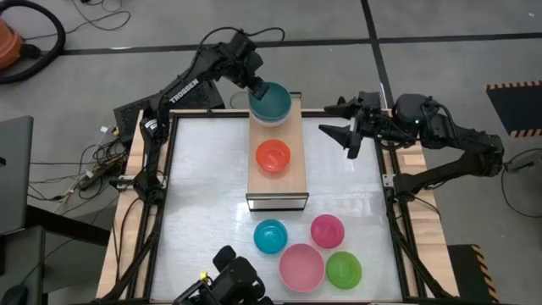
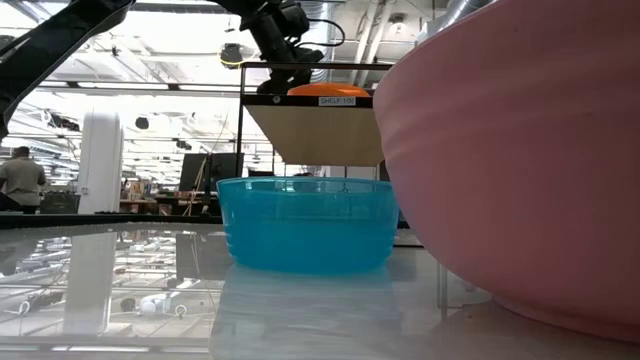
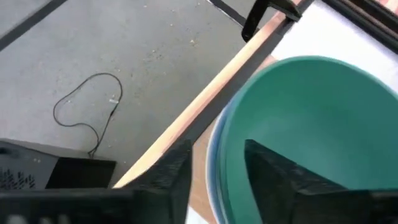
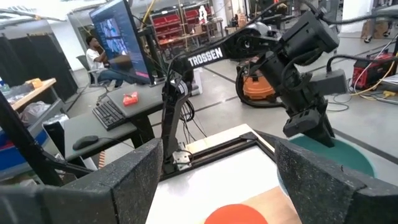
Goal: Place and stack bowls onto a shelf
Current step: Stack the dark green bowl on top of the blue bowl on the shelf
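**Left gripper opening around teal bowl rim at shelf's far end**

Left gripper is opening around the rim of the teal bowl, one finger inside, one outside; that bowl sits nested in a pale bowl at the shelf's far end. Red bowl sits mid-shelf. Left on the table's near edge, by size: light pink bowl, green bowl, cyan bowl, magenta bowl. Approx. half done. Left arm reaches over far-left corner; right gripper waits spread by the right edge.

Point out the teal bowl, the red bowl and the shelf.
teal bowl (image 1: 273, 102), high view, on its inside.
red bowl (image 1: 273, 156), high view, on its middle.
shelf (image 1: 276, 184), high view, on bare wood near its front edge.
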`<control>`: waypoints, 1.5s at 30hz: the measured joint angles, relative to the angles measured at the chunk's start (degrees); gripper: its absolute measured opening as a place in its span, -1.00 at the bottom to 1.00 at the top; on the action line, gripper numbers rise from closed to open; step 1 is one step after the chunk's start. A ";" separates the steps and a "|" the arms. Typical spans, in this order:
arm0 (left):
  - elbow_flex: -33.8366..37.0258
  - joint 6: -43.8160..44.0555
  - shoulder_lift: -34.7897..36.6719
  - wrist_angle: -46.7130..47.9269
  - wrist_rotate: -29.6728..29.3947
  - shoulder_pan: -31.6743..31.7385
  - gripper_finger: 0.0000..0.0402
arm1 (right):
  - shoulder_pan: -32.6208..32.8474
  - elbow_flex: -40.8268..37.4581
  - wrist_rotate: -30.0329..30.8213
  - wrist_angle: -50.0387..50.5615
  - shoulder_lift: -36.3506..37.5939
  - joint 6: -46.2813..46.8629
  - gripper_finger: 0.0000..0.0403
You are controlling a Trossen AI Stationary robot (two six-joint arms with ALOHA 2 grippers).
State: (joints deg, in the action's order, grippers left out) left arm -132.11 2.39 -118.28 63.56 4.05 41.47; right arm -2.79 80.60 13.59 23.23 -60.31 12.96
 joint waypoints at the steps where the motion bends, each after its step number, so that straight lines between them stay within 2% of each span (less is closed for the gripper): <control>1: -0.15 0.01 0.00 -0.19 0.00 0.00 -0.26 | 0.00 0.00 -0.01 0.23 0.00 -0.01 0.66; 6: -2.93 -0.77 0.21 -0.67 0.10 0.30 -0.02 | 0.00 0.00 -0.01 0.56 -0.02 0.03 0.66; 8: -2.43 0.00 1.80 -2.30 0.57 0.68 0.02 | 0.00 0.00 -0.01 0.56 -0.02 0.07 0.66; 10: -2.43 0.31 3.86 -3.04 3.64 1.12 0.02 | 0.00 0.00 -0.01 0.54 -0.02 0.07 0.66; 13: -2.47 0.59 7.53 -2.62 12.98 2.32 -0.15 | 0.00 0.00 -0.01 0.60 0.00 0.07 0.66; 15: -2.47 -0.75 9.54 -0.53 18.89 2.67 -0.38 | 0.00 0.00 -0.02 0.97 0.00 0.05 0.66; 18: -2.45 -4.35 11.78 3.35 20.77 2.29 -0.83 | 0.00 0.00 -0.03 1.78 0.00 0.05 0.66; 19: -2.45 -5.01 12.17 3.94 20.84 1.85 -0.91 | 0.00 0.00 -0.01 2.07 0.00 0.05 0.66; 23: -1.82 -8.60 12.50 4.97 22.07 0.26 -0.98 | 0.00 0.00 -0.03 2.35 0.00 0.03 0.66; 26: 1.44 -8.37 12.75 -0.72 25.54 -0.85 -0.99 | 0.00 0.00 -0.01 2.62 0.00 -0.94 0.66; 30: 8.86 -8.41 15.89 -10.33 26.48 -3.33 -1.00 | 0.00 0.00 -0.03 2.96 0.00 -1.39 0.66; 32: 15.01 -8.35 19.29 -15.52 26.07 -4.59 -1.00 | 0.00 0.00 -0.03 3.16 0.00 -1.43 0.66; 35: 27.27 -8.68 25.96 -25.34 21.17 -5.98 -1.00 | 0.00 0.00 -0.01 3.19 0.00 -1.48 0.66; 41: 54.17 -3.10 37.11 -57.75 14.79 -7.04 -1.00 | -0.90 0.00 1.20 3.46 0.00 -1.51 0.66; 45: 66.26 1.15 38.84 -73.15 10.91 -6.93 -1.00 | -1.53 0.00 1.32 3.47 0.00 -1.43 0.66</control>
State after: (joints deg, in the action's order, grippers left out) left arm -65.85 3.54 -79.44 -9.59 14.97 34.54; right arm -4.32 80.60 14.92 26.70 -60.31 11.53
